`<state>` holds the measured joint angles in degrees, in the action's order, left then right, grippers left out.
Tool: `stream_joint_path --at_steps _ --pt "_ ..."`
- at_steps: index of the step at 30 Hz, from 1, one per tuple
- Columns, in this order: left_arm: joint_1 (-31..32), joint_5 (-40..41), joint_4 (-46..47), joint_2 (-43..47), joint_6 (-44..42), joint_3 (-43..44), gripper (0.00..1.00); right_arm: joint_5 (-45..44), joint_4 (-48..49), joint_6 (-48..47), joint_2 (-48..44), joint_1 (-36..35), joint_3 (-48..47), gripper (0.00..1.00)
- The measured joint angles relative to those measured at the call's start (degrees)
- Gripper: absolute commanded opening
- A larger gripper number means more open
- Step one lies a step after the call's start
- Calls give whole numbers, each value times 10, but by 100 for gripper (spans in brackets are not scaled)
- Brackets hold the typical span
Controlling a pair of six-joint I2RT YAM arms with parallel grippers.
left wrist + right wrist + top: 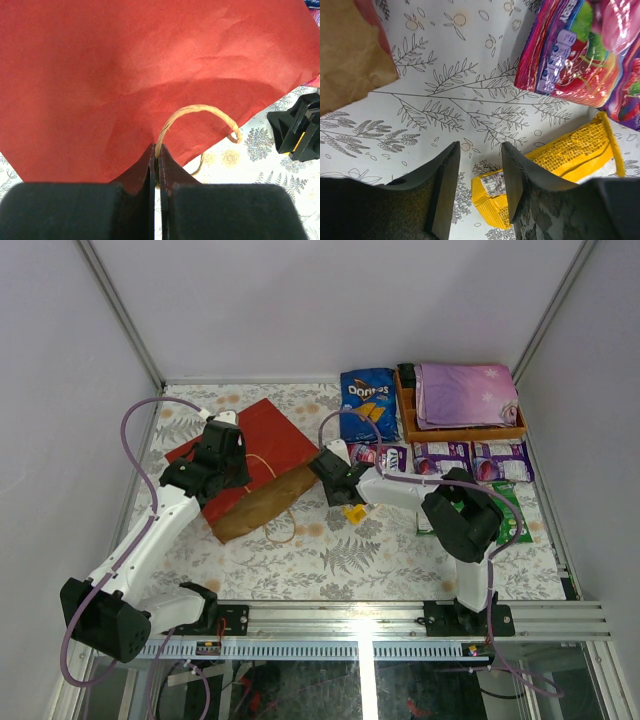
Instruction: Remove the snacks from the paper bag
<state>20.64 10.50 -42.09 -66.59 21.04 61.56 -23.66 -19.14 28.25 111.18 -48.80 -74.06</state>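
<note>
L hand (156, 152) was clenched on bag (268, 435) at its handle (200, 112), over bag's L part. Bag lay flat on counter (340, 550), brown mouth facing R. Just R of mouth, R hand (480, 147) was released: jaws apart, nothing btwn. There too lay a yellow pack (570, 150). Further R of bag: Doritos (367, 400), pink pack (570, 60), purple packs (440, 455), green pack (510, 505).

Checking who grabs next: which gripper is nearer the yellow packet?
Right. The right gripper hangs just over the yellow packet; the left gripper is across at the bag, shut on its handle.
</note>
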Motion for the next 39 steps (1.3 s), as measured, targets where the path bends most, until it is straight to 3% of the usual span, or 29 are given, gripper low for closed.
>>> stream_joint_path --at_steps 10,17,21,30,35,39 --pt "0 0 0 0 0 -3 0 41 77 -8 -47 3 104 45" --pt "0 0 0 0 0 -3 0 57 63 -3 -98 17 160 48" --pt "0 0 0 0 0 -3 0 69 44 5 -115 17 161 59" --pt "0 0 0 0 0 -3 0 105 63 16 -90 19 75 49" --pt "0 0 0 0 0 -3 0 134 82 12 -58 37 58 59" --pt "0 0 0 0 0 -3 0 153 71 -9 -51 68 67 60"
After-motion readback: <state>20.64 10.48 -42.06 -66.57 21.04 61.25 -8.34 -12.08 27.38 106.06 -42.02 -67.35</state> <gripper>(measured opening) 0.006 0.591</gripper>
